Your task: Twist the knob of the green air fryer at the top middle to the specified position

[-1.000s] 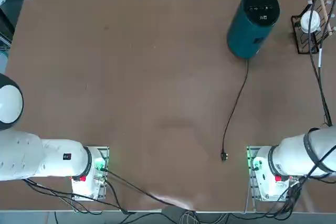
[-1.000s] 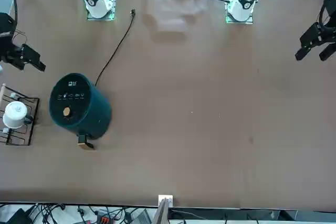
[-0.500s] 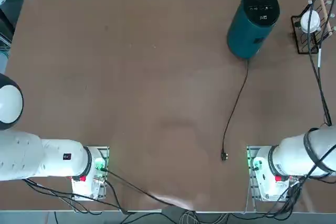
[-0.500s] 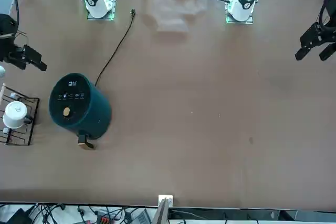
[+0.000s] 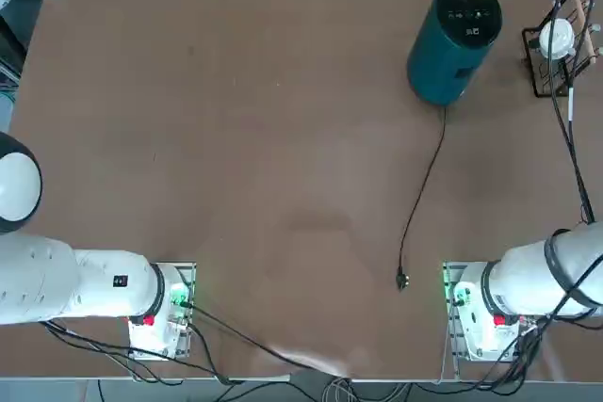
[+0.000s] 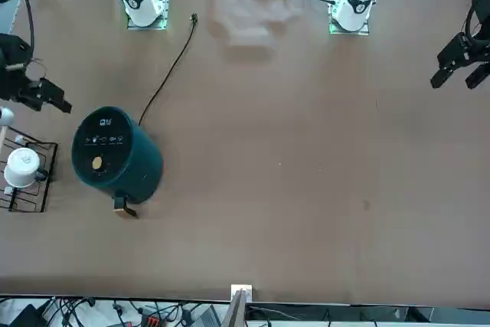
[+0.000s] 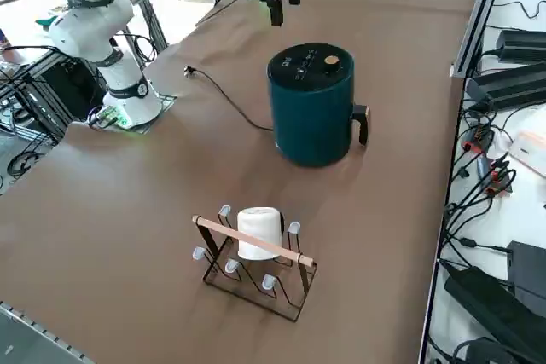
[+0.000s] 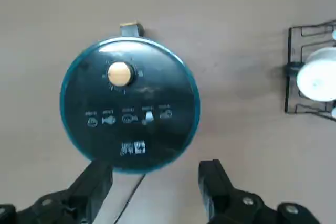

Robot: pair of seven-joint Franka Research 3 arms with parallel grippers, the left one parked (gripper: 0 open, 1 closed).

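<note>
While the right pincer (image 8: 152,182) hangs released, jaws spread wide and holding nothing, it looks straight down on the green air fryer (image 8: 129,104), which stands upright near the top right of the overhead frame (image 5: 452,30). In the front view the pincer (image 6: 46,97) sits at the far left edge, above and just beside the fryer, not touching it. The knob (image 8: 120,73), a small tan-gold disc, lies on the black control panel (image 8: 131,114) toward the panel's far side from the fingers. I judge this the approach step: nothing is gripped yet. Next the pincer must centre over the knob, descend, close on the disc's rim, then turn. A wire rack (image 5: 556,44) stands close by.
</note>
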